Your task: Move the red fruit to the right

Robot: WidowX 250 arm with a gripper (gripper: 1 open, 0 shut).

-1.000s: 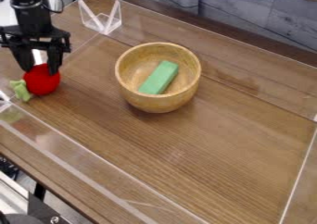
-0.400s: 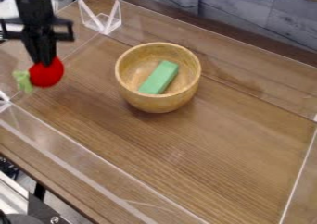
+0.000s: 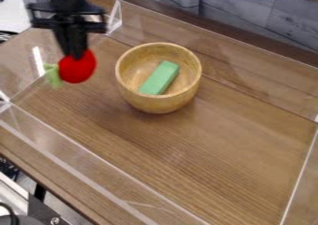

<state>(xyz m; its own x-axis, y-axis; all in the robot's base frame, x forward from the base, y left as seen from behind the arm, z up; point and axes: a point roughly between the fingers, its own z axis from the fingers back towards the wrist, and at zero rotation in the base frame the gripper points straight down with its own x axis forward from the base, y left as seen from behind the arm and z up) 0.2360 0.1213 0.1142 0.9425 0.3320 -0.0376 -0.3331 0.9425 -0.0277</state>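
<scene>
Pinching the small rounded red fruit (image 3: 77,68) clear of the table, the hand (image 3: 76,58) is mid-carry, needing further rightward travel before lowering.

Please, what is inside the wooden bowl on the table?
Inside the wooden bowl lies one flat green block, leaning slantwise against the inner wall. Nothing else shows in it. The bottom directly under the block is covered, so that part cannot be checked.
</scene>
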